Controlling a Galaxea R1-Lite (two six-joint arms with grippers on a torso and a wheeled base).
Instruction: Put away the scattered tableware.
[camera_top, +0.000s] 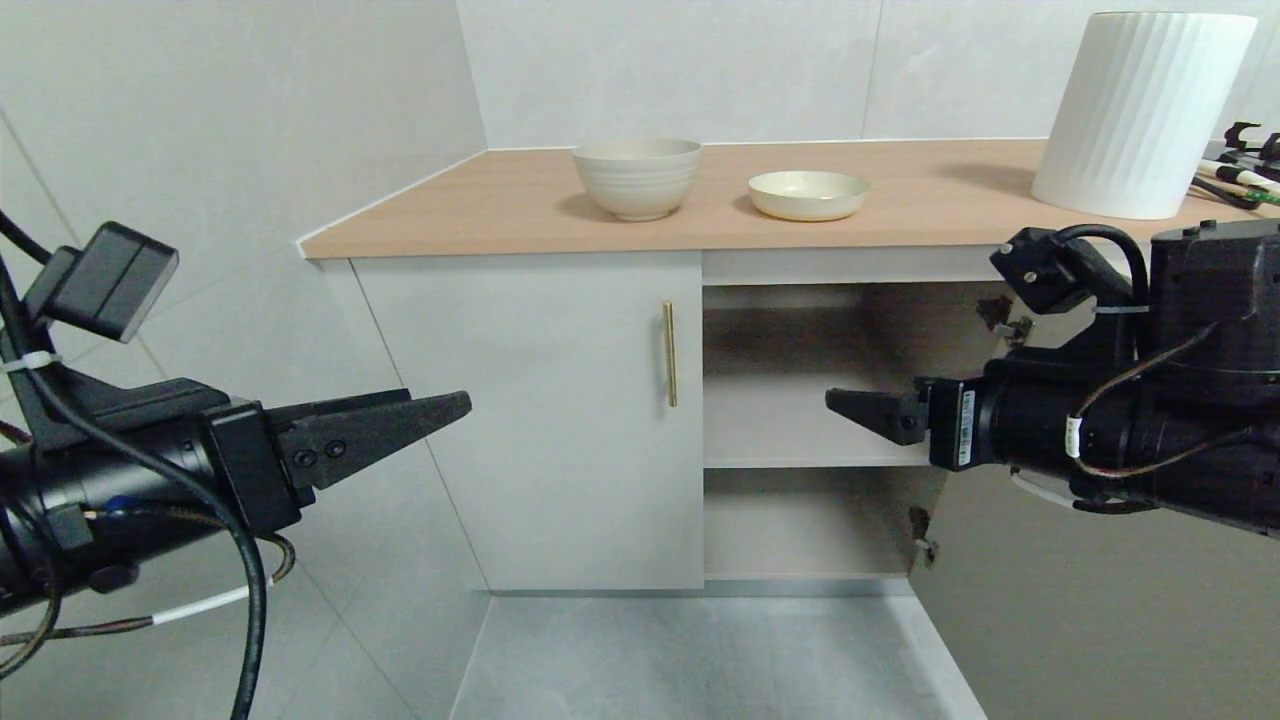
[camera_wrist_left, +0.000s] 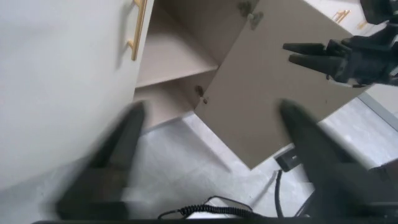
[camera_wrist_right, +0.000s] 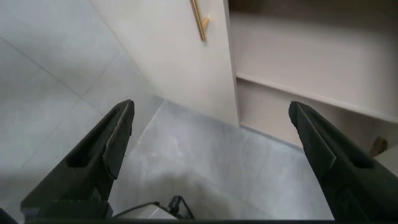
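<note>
Beige bowl and dish near counter edge; left end effector, right end effector released, empty.

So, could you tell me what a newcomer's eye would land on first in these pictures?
Probably the two cream pieces on the wooden countertop: a deep bowl and, to its right, a shallow dish, standing apart. Below, the cabinet has its right door swung open onto a shelf, its left door shut. Both grippers are open before it: left gripper by the shut door, right gripper at the opening.
</note>
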